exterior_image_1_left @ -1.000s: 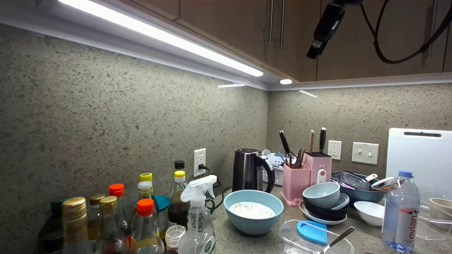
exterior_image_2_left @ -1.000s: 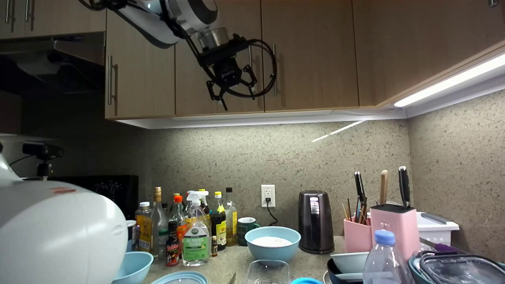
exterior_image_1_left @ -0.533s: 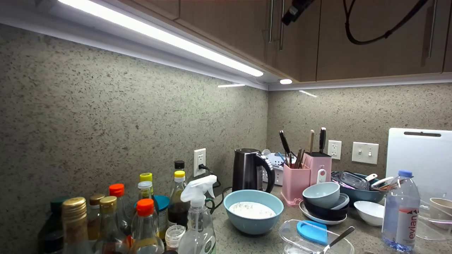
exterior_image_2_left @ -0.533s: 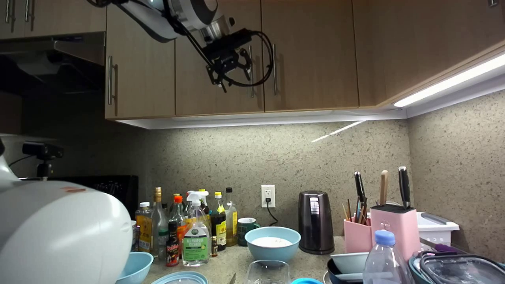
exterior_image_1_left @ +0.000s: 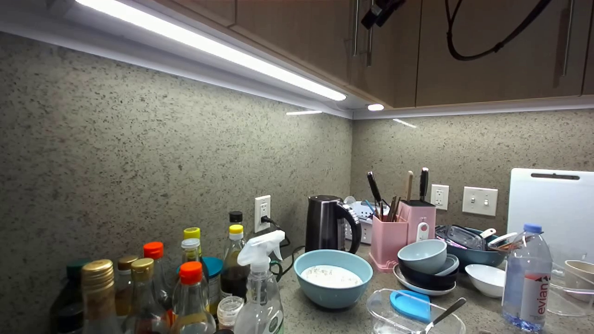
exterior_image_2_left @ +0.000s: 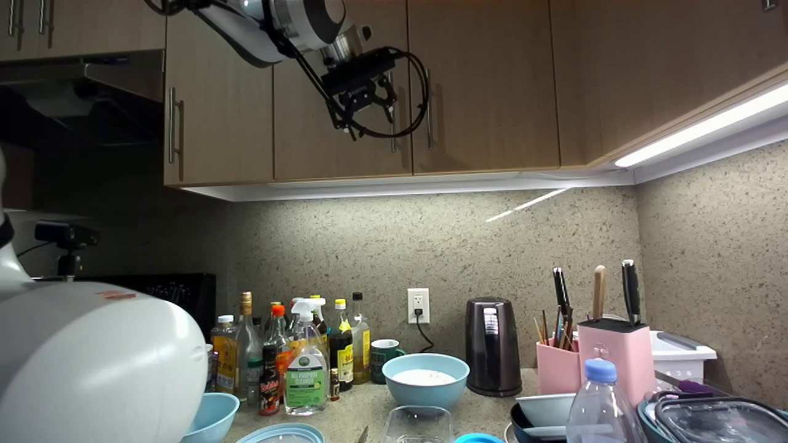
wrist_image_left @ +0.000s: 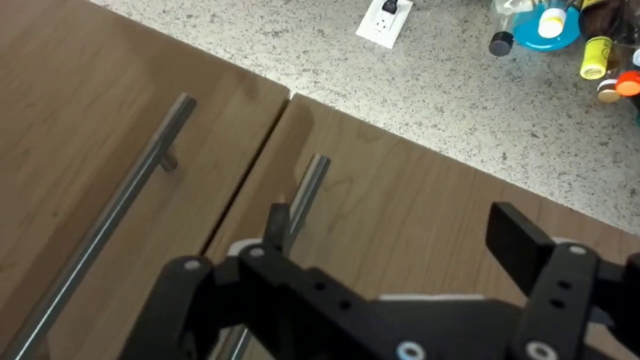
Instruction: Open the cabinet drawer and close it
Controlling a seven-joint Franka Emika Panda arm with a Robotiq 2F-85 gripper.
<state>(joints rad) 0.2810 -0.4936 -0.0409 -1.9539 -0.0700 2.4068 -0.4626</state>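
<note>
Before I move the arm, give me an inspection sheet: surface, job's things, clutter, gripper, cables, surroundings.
Surface: speckled grey counter, crowded.
Job's things: flat brown wooden cabinet door, shut, with slim silver bar handle.
Clutter: light-blue round bowl with white contents, dark metallic kettle, pink knife block.
Gripper: black, open; partly covers the handle in wrist view, contact unclear.
Cables: black cable loop near the gripper; black cord in white wall outlet.
Surroundings: long white strip light, lit; white rectangular cutting board, upright.

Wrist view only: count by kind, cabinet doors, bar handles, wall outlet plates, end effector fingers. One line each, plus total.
Cabinet doors: 2
Bar handles: 2 (one partly hidden)
Wall outlet plate: 1
End effector fingers: 2
Total: 7
</note>
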